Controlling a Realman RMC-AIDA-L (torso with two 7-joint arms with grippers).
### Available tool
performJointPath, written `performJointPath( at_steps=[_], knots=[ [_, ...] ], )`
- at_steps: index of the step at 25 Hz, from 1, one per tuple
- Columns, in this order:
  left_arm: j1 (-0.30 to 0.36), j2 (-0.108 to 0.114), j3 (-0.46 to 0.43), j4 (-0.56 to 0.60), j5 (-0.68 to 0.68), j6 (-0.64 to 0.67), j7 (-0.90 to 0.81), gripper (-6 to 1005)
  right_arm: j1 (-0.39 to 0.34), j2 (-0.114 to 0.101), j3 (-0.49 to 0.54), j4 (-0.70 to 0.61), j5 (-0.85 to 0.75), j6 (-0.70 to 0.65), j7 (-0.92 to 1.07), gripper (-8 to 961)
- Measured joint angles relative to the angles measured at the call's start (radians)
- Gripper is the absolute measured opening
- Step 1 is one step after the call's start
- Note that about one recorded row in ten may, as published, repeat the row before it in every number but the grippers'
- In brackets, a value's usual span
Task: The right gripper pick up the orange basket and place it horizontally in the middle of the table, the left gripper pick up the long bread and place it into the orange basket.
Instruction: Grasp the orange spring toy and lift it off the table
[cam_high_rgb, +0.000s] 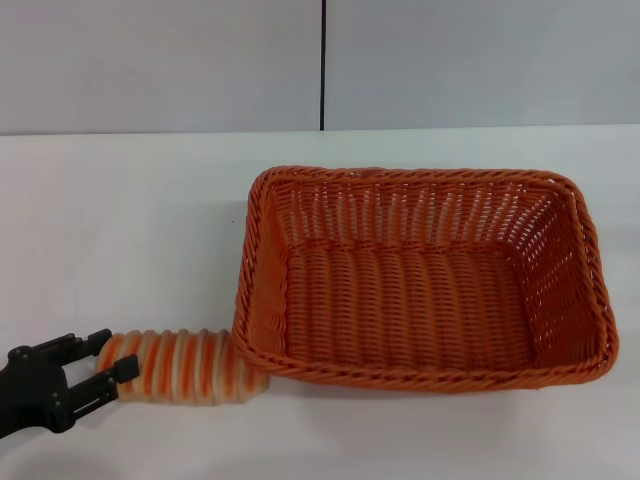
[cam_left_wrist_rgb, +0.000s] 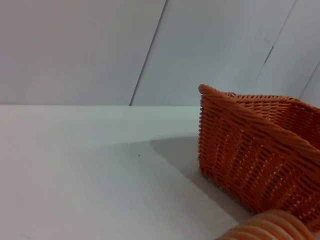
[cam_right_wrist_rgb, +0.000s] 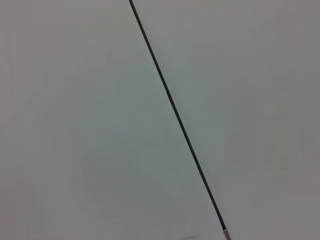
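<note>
The orange basket (cam_high_rgb: 425, 280) stands lengthwise across the white table (cam_high_rgb: 130, 230), right of centre, with nothing inside it. The long bread (cam_high_rgb: 185, 367) lies on the table with its right end against the basket's front left corner. Its ribbed end (cam_left_wrist_rgb: 267, 227) also shows in the left wrist view, beside the basket's wall (cam_left_wrist_rgb: 255, 155). My left gripper (cam_high_rgb: 112, 356) is at the front left, open, its two fingers spread on either side of the bread's left end. The right gripper is out of view; its wrist camera sees only a wall.
A grey wall with a dark vertical seam (cam_high_rgb: 323, 65) rises behind the table's far edge. Bare white tabletop stretches left of the basket and behind the bread.
</note>
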Motion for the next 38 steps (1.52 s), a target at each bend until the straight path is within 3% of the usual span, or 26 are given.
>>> performJointPath(
  at_steps=[4,19,38],
  knots=[
    [0.009,-0.005,-0.017,0.000,-0.006,0.000,0.037,543,0.000,0.000,0.000,0.000,0.000,-0.001,0.000,369],
    [0.016,-0.016,-0.043,0.002,-0.008,-0.004,0.076,449,0.000,0.002,0.011,0.000,0.000,0.000,0.000,369],
    [0.006,-0.012,-0.052,0.008,-0.009,0.014,0.077,285,0.003,0.002,0.011,0.000,0.000,0.002,0.000,369]
  ],
)
